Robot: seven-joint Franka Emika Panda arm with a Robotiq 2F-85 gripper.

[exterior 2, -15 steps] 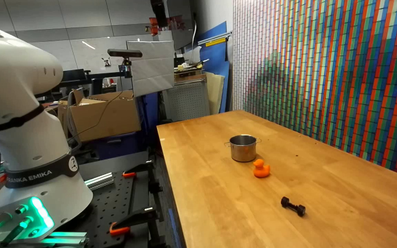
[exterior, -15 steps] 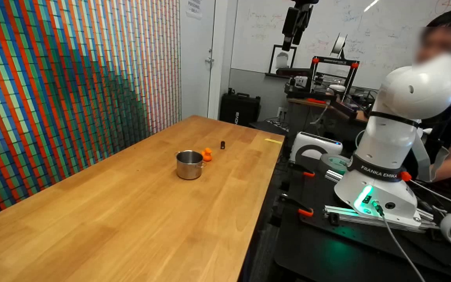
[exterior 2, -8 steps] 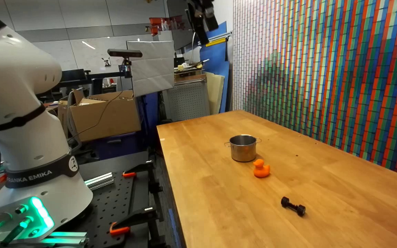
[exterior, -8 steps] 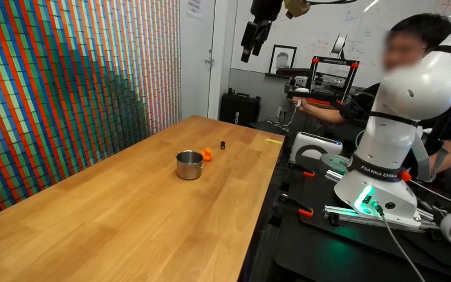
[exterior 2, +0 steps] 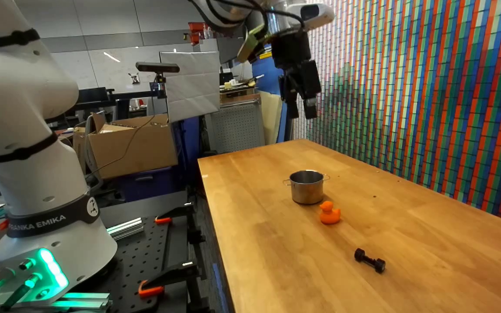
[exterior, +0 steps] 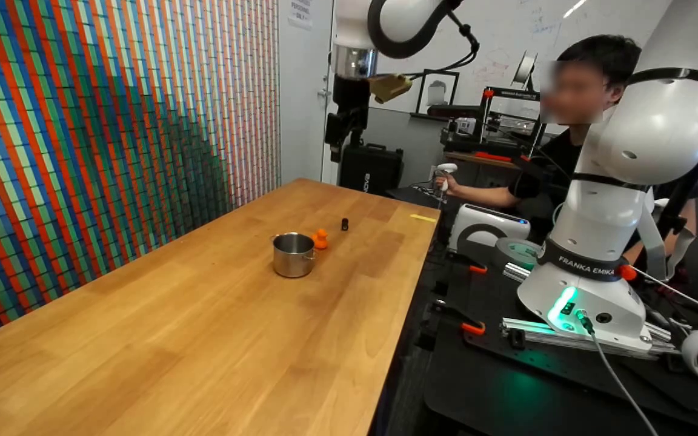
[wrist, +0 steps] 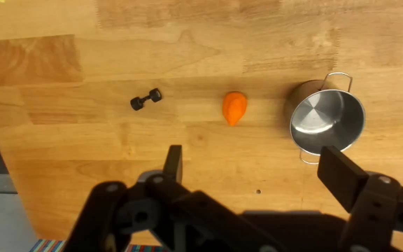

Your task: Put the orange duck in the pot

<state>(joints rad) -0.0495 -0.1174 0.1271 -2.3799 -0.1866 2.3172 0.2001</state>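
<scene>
The fingers (wrist: 341,177) stand wide apart and empty, so I'd centre them over the duck (wrist: 234,106) before lowering, clear of the pot (exterior 2: 307,192) nearby.

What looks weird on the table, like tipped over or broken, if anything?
Nothing looks tipped over, spilled or broken. The pot stands upright, and the orange duck sits upright beside it, not touching. Only the black dumbbell seems a bit odd: the duck job doesn't need it.
</scene>
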